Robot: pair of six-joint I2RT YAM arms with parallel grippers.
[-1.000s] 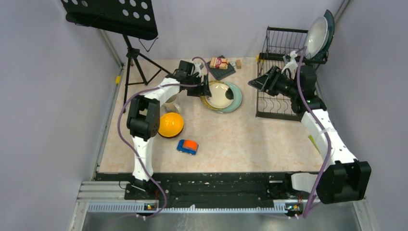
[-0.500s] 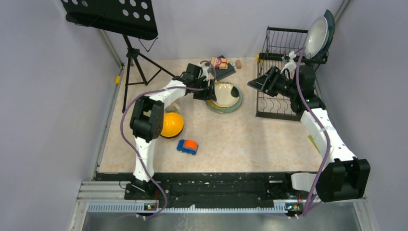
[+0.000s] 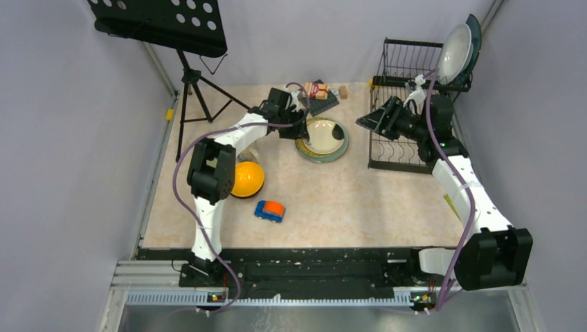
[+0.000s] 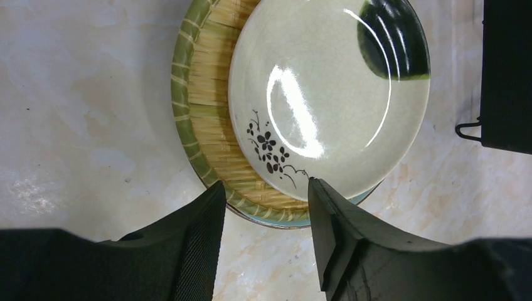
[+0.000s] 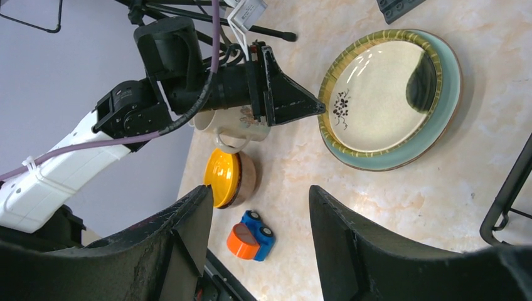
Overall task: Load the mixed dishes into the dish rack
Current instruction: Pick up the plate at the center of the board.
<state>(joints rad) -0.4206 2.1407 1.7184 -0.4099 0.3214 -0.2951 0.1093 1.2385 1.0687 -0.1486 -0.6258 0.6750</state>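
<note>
A stack of round plates lies on the table: a cream plate point(image 4: 326, 100) with a black flower print on top, a yellowish striped plate point(image 4: 201, 125) under it, and a mint-green plate point(image 4: 295, 221) at the bottom. My left gripper point(image 4: 263, 188) is open at the stack's near rim, one fingertip on each side of it. In the top view the left gripper point(image 3: 299, 131) is at the left edge of the plate stack point(image 3: 325, 142). My right gripper point(image 3: 365, 120) hovers open and empty in front of the black dish rack point(image 3: 405, 149). A pale round plate point(image 3: 455, 52) and a dark teal plate point(image 3: 475, 38) lean in the rack's upper tier.
An orange-yellow bowl point(image 3: 246, 178) and a beige mug point(image 5: 229, 125) sit under the left arm. A blue-and-orange toy car point(image 3: 269, 210) lies nearer the front. A packet on a dark mat point(image 3: 317, 91) sits at the back. A music stand point(image 3: 163, 24) rises at the back left.
My left gripper moved right to the plate stack's rim and its jaws narrowed. The upper plates shifted right over the mint-green one. The right arm stayed still.
</note>
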